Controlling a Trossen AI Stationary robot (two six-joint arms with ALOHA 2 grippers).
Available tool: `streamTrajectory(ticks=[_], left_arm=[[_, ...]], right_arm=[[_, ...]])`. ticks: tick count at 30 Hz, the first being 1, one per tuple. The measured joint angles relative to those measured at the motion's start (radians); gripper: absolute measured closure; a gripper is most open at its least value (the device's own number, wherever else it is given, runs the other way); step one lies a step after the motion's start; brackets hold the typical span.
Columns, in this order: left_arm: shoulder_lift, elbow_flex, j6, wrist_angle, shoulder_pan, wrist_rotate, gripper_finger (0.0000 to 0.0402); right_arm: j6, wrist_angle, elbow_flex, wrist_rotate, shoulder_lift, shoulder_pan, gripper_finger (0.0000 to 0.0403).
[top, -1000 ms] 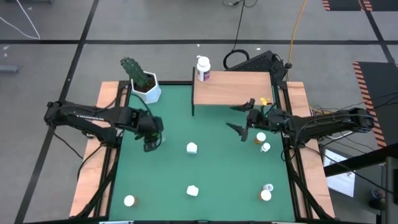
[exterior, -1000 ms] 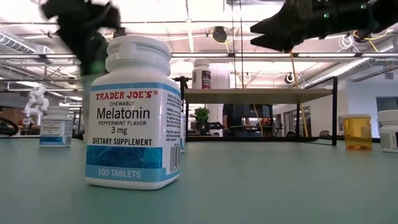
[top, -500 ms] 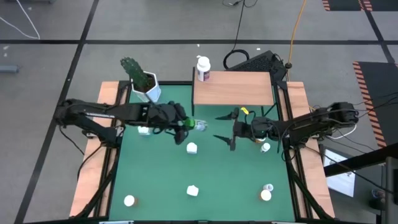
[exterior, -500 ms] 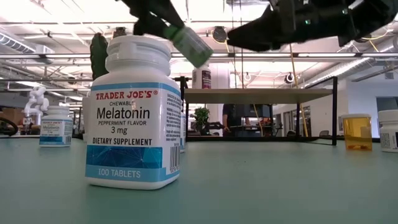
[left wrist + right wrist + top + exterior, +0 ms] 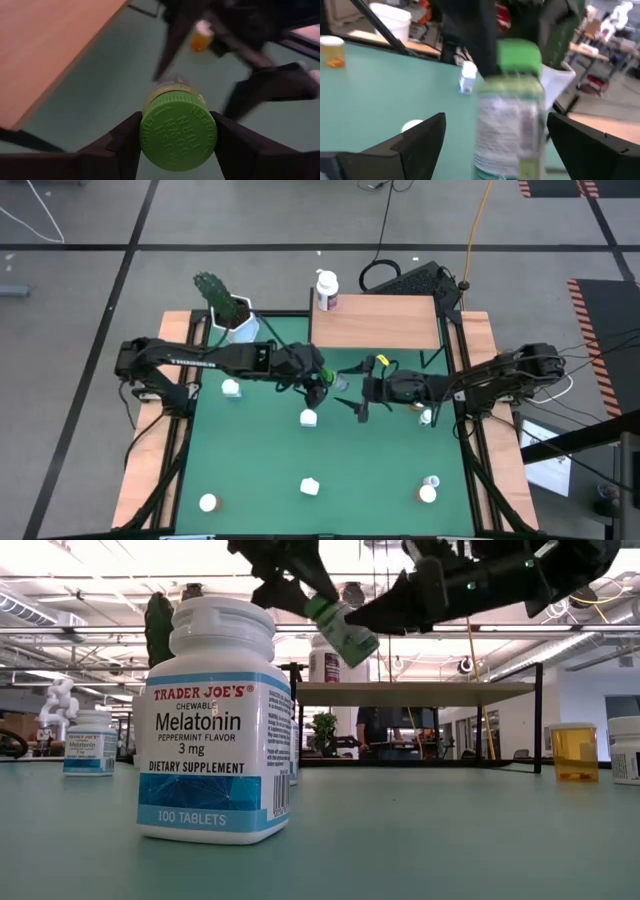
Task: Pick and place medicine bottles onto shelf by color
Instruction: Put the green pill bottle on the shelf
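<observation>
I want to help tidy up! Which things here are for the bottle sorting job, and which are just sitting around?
For the job:
- green-capped bottle held in the left gripper
- right gripper, fingers open beside it
- Melatonin bottle
- orange bottle
- bottle with white cap on the shelf

Just sitting around:
- cactus pot

Left pincer (image 5: pixel 322 379) clamped, right pincer (image 5: pixel 352 388) spread, tips nearly meeting.

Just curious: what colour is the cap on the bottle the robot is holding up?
Bright green cap, with raised lettering; clearest in the left wrist view.
</observation>
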Motion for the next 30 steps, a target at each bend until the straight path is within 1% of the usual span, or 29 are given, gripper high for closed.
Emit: streamTrajectory(ticks=[5, 10, 13, 16, 19, 22, 24, 26, 28, 30], left_arm=[[-0.001, 0.003, 0.004, 0.007, 0.0, 0.002, 0.0178], [-0.004, 0.002, 0.006, 0.018, 0.006, 0.006, 0.0192], [-0.004, 0.002, 0.007, 0.04, 0.009, 0.041, 0.0195], [-0.004, 0.001, 0.015, 0.053, 0.011, 0.075, 0.0177], [-0.004, 0.001, 0.081, 0.079, 0.01, 0.1, 0.0148], [-0.004, 0.001, 0.201, 0.073, 0.008, 0.111, 0.012], [-0.004, 0.001, 0.307, 0.06, 0.004, 0.111, 0.0104], [-0.01, 0.001, 0.383, 0.044, -0.002, 0.113, 0.0089], [-0.013, 0.001, 0.438, 0.032, -0.01, 0.112, 0.0076], [-0.013, 0.001, 0.486, 0.04, -0.02, 0.11, 0.0067]], right_arm=[[0.035, -0.029, 0.0, 0.008, 0.0, -0.013, 0.0089], [0.049, -0.039, 0.0, 0.008, 0.0, -0.013, 0.013], [0.063, -0.049, 0.0, 0.006, 0.0, -0.013, 0.0163], [0.077, -0.05, 0.0, 0.007, -0.001, -0.014, 0.019], [0.092, -0.053, 0.0, -0.015, -0.001, -0.013, 0.02], [0.125, -0.074, 0.0, -0.101, -0.009, -0.023, 0.0196], [0.156, -0.098, -0.001, -0.185, -0.03, -0.041, 0.0194], [0.192, -0.104, -0.008, -0.282, -0.054, -0.068, 0.0193], [0.231, -0.061, -0.038, -0.397, -0.08, -0.097, 0.0193], [0.271, 0.04, -0.077, -0.521, -0.1, -0.125, 0.0193]])
